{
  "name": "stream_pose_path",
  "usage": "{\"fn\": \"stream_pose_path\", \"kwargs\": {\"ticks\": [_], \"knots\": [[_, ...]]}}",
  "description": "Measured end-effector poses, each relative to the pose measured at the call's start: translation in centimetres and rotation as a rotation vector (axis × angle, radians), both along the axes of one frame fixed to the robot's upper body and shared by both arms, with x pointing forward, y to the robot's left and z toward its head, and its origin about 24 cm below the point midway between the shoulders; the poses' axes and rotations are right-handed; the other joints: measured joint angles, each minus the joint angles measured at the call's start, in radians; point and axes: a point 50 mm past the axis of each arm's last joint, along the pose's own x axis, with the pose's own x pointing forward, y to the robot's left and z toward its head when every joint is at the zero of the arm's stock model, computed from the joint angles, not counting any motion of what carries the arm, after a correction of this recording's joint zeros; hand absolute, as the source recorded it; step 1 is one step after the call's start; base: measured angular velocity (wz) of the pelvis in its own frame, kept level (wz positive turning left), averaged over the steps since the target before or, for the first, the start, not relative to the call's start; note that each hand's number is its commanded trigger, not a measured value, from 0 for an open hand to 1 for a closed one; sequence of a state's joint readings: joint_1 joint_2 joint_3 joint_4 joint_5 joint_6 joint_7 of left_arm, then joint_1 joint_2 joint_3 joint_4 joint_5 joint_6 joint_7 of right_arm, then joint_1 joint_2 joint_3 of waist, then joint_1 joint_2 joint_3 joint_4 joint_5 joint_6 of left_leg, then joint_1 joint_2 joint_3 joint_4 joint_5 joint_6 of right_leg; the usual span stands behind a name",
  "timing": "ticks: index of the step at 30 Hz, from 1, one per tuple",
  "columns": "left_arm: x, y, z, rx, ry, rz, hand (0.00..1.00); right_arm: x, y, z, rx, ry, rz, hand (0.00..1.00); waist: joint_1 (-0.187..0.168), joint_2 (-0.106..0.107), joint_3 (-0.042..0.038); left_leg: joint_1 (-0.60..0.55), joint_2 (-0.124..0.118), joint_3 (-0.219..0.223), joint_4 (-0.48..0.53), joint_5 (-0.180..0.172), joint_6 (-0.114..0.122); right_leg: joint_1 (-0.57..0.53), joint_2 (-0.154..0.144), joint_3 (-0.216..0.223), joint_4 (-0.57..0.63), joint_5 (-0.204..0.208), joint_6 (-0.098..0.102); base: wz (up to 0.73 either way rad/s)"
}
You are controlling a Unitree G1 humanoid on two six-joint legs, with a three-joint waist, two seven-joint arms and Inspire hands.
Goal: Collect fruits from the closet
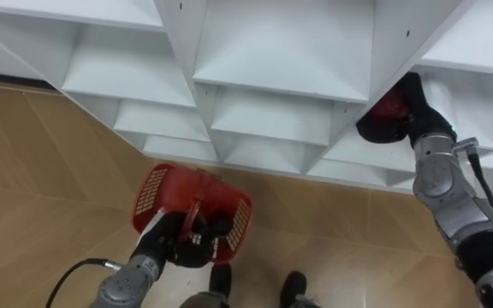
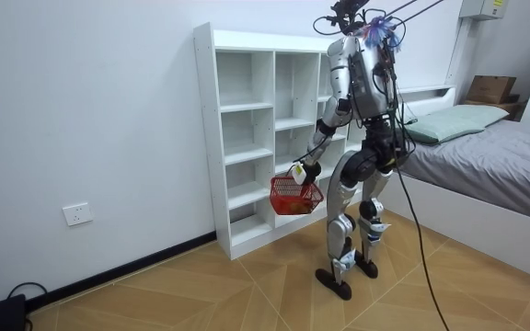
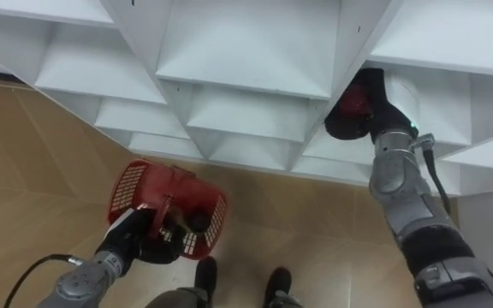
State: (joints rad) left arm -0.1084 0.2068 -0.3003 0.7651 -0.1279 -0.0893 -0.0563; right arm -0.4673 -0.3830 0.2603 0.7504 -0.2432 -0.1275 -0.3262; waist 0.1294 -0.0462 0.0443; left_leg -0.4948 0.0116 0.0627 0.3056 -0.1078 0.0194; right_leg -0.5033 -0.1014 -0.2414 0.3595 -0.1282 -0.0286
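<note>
I stand facing a white closet of open shelves (image 1: pixel 272 77) (image 2: pixel 247 110). My right hand (image 1: pixel 411 109) (image 3: pixel 375 107) reaches into a compartment on the right, its fingers curled round a red fruit (image 1: pixel 389 104) (image 3: pixel 353 101) at the compartment's edge. Low on my left, my left hand (image 1: pixel 178 244) (image 3: pixel 154 242) is shut on the handle of a red mesh basket (image 1: pixel 157 192) (image 3: pixel 135 188) (image 2: pixel 294 195), which hangs in front of the lower shelves. What lies in the basket is too dark to tell.
The closet's other compartments look bare. Wooden floor (image 1: pixel 32 171) stretches to my left. In the room view a bed (image 2: pixel 495 152) stands close behind me on the room view's right, and the wall (image 2: pixel 90 119) runs off to the room view's left.
</note>
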Motion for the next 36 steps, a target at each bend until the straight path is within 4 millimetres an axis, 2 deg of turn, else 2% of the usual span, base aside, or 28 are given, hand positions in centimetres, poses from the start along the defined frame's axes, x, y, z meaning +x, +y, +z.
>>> {"fn": "stream_pose_path", "kwargs": {"ticks": [6,12,16,18,21,36], "knots": [[0.4,-0.3,0.4,-0.005,-0.026,-0.002,1.00,-1.4,1.4,-1.0,0.048,0.004,0.036,1.00,-0.005,0.023,-0.0143,0.017,0.008,0.024,-0.010,0.000,-0.001,0.003,0.011,0.022,-0.003,0.007,-0.003,-0.11],[0.2,-0.7,0.6,-0.023,-0.054,-0.005,1.00,-4.0,3.3,-3.8,0.159,0.079,0.078,1.00,-0.013,0.032,-0.0196,0.036,0.014,0.040,-0.032,0.007,-0.012,0.016,0.027,0.035,-0.033,0.024,-0.011,-0.10],[0.3,-1.1,0.7,-0.053,-0.062,0.003,1.00,-4.8,5.8,-4.5,0.186,0.120,0.187,1.00,-0.017,0.046,-0.0191,0.032,0.020,0.036,-0.032,0.009,-0.015,0.018,0.036,0.038,-0.051,0.036,-0.015,-0.05],[0.2,-1.6,0.6,-0.077,-0.057,0.005,1.00,-5.1,7.1,-4.9,0.197,0.142,0.249,1.00,-0.023,0.055,-0.0226,0.033,0.019,0.039,-0.033,0.010,-0.015,0.018,0.035,0.038,-0.050,0.036,-0.015,0.00],[0.2,-2.0,0.6,-0.088,-0.057,-0.008,1.00,-5.7,8.3,-5.5,0.212,0.181,0.305,1.00,-0.022,0.056,-0.0234,0.033,0.018,0.040,-0.034,0.010,-0.015,0.018,0.034,0.037,-0.051,0.036,-0.015,0.00],[0.4,-3.4,1.1,-0.137,-0.089,-0.025,1.00,-6.8,9.2,-6.6,0.235,0.287,0.400,1.00,-0.021,0.060,-0.0229,0.028,0.018,0.039,-0.035,0.010,-0.015,0.016,0.034,0.028,-0.055,0.035,-0.013,0.00]]}}
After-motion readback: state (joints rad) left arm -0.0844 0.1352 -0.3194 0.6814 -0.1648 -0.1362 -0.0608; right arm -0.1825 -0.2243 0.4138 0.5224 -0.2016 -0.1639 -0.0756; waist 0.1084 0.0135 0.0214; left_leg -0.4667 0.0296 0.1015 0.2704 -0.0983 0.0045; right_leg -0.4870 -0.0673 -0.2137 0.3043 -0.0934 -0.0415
